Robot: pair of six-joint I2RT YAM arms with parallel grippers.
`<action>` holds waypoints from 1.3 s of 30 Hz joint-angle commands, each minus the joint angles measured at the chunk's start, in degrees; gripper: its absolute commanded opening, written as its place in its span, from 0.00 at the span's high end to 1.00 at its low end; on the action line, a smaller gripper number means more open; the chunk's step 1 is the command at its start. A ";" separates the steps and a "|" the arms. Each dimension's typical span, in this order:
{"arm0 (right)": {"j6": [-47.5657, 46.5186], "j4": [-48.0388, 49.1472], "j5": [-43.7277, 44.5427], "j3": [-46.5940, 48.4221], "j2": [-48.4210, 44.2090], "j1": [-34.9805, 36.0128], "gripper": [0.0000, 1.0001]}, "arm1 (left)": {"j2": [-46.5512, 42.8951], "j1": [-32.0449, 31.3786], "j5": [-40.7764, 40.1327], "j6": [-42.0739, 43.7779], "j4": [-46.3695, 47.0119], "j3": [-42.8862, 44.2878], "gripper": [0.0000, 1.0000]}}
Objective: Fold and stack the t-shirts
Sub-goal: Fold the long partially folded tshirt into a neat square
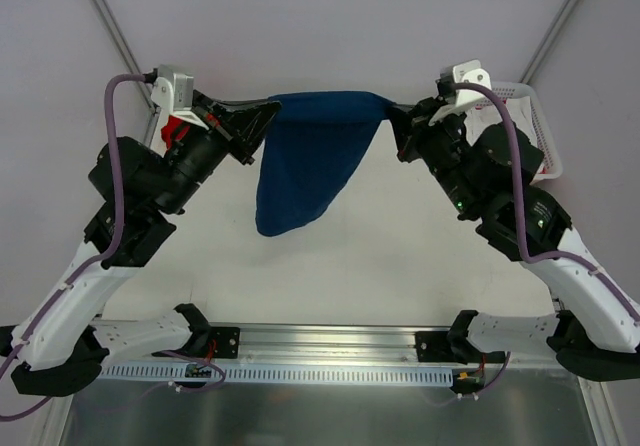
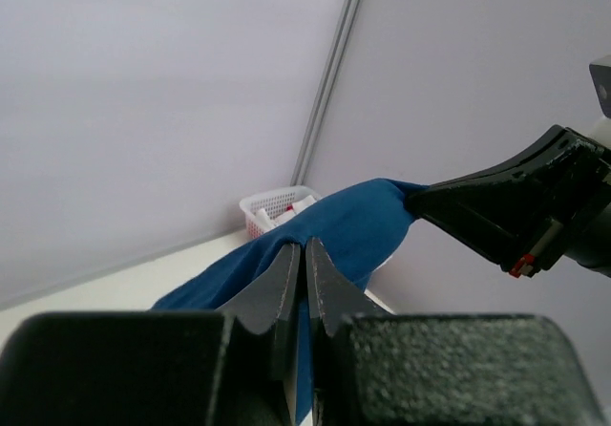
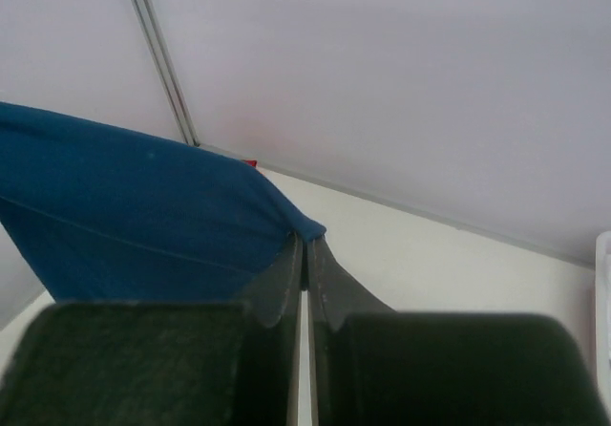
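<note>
The navy blue t-shirt (image 1: 305, 156) hangs in the air between my two grippers, stretched along its top edge and drooping to a point below. Its print does not show. My left gripper (image 1: 272, 114) is shut on the shirt's left corner; in the left wrist view (image 2: 305, 246) the cloth (image 2: 348, 221) runs between the closed jaws. My right gripper (image 1: 395, 116) is shut on the right corner; in the right wrist view (image 3: 305, 243) the cloth (image 3: 143, 216) bunches at the fingertips. The red t-shirt (image 1: 178, 128) shows only as a red patch behind my left arm.
A white mesh basket (image 1: 535, 131) stands at the back right, behind my right arm; it also shows in the left wrist view (image 2: 272, 206). The pale table (image 1: 400, 256) lies below the hanging shirt. Grey walls close in the back.
</note>
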 commanded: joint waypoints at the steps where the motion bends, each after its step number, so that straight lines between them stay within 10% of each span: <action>1: -3.77 2.52 5.08 1.07 2.54 -1.49 1.00 | 2.08 0.16 -3.98 1.91 6.04 -0.68 1.00; 39: 2.39 -3.38 -8.47 13.56 24.17 -19.86 1.00 | 32.32 17.30 15.98 -6.72 4.28 14.43 1.00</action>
